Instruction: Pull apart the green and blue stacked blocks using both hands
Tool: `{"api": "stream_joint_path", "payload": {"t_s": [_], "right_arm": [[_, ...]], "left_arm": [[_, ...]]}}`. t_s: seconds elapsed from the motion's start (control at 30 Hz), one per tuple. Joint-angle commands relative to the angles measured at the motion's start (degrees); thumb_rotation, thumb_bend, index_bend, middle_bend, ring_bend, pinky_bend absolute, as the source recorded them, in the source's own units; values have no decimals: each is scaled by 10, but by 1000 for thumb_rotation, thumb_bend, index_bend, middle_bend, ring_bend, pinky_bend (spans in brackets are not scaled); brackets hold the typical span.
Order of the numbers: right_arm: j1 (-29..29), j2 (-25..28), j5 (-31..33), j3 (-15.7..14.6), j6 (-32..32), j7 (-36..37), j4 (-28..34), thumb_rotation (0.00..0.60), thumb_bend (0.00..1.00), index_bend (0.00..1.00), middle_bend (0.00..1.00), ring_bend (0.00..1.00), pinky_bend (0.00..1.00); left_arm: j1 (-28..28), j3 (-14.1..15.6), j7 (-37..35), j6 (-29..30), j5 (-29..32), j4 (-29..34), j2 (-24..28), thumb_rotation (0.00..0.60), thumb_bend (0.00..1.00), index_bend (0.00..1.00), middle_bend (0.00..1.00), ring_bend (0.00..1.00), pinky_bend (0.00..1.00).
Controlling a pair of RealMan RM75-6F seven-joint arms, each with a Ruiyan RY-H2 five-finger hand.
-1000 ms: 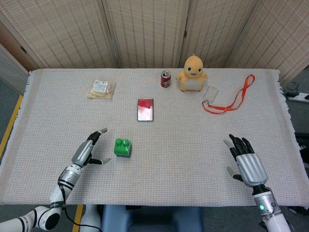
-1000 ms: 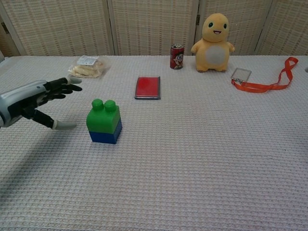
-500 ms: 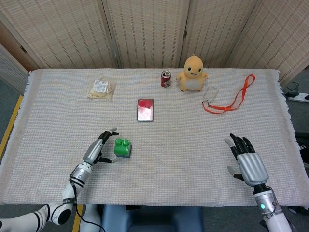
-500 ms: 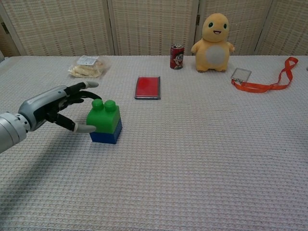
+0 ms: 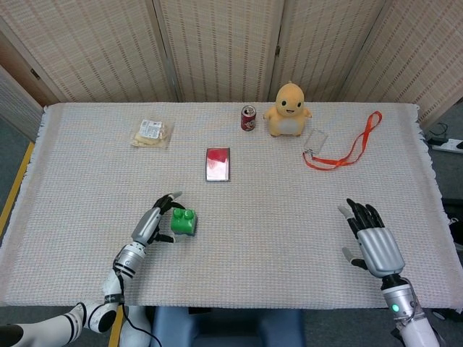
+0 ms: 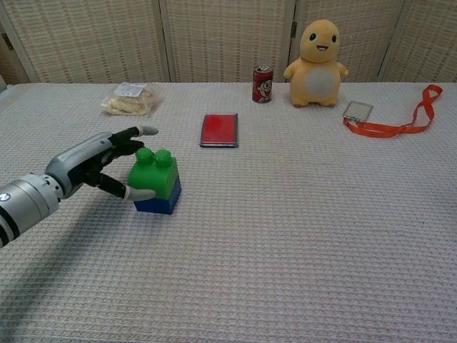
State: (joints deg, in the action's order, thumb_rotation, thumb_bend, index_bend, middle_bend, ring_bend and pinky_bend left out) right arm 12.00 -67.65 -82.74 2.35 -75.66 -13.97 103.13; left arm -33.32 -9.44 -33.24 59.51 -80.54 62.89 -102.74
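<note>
While the left hand [image 6: 96,163] reaches in low from the table's near-left side, its fingers are spread around the left face of the green block [image 6: 155,172], the thumb tip against the front of the stack and the upper fingers beside the studs; whether it truly grips yet I cannot tell. That green block sits on the blue block [image 6: 157,203], the pair standing upright on the cloth-covered table [image 5: 289,217], left of centre and toward the near edge. The right hand [image 5: 372,242] hovers palm-down near the near-right corner, fingers apart and holding nothing, well apart from the stack.

Bare cloth lies between the stack and the right hand. Farther back rest a red card [image 5: 218,163], a snack bag [image 5: 152,133], a can [image 5: 248,117], a yellow plush toy [image 5: 289,110] and an orange lanyard [image 5: 347,153].

Only the head view shows the right hand; only the chest view shows the blue block clearly.
</note>
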Motion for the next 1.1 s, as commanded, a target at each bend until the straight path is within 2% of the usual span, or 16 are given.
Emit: {"api": "stream_joint_path", "payload": {"t_s": [0.03,0.43,0.6,0.7,0.77,0.87,1.1], "right_arm": [[0,1,1,1,0,1,0,600,362,0,0,0,0],[-1,2,-2,0,-3,3,1,600,363,0,0,0,0],[1,2,-1,0,1,2,0,600,362,0,0,0,0],[3,1,-3,-1,6,6,-2,600,362,0,0,0,0],[6,0,-7,-3,11,10,-4,600,362,0,0,0,0],[17,-4,-25,-7,27,34,-14,600,363,0,0,0,0],[64,-36,-87,-20,84,202,-73,600,363,0,0,0,0]], "left_arm": [[-3,-2,-4,7,-2,-16,-13,600,208,148,386,38,0],[-3,-4,-15,44,-9,-82,-59,600,223,296,533,112,0],[6,-10,-7,82,-11,-93,-70,600,258,422,690,201,0],[16,-14,-8,119,-17,-92,-75,600,342,496,808,285,0],[25,-13,-10,140,-22,-76,-70,600,381,531,853,318,0],[39,-10,-10,161,-26,-34,-53,600,389,557,867,326,0],[60,-8,-9,157,-14,96,7,600,392,572,874,328,0]]}}
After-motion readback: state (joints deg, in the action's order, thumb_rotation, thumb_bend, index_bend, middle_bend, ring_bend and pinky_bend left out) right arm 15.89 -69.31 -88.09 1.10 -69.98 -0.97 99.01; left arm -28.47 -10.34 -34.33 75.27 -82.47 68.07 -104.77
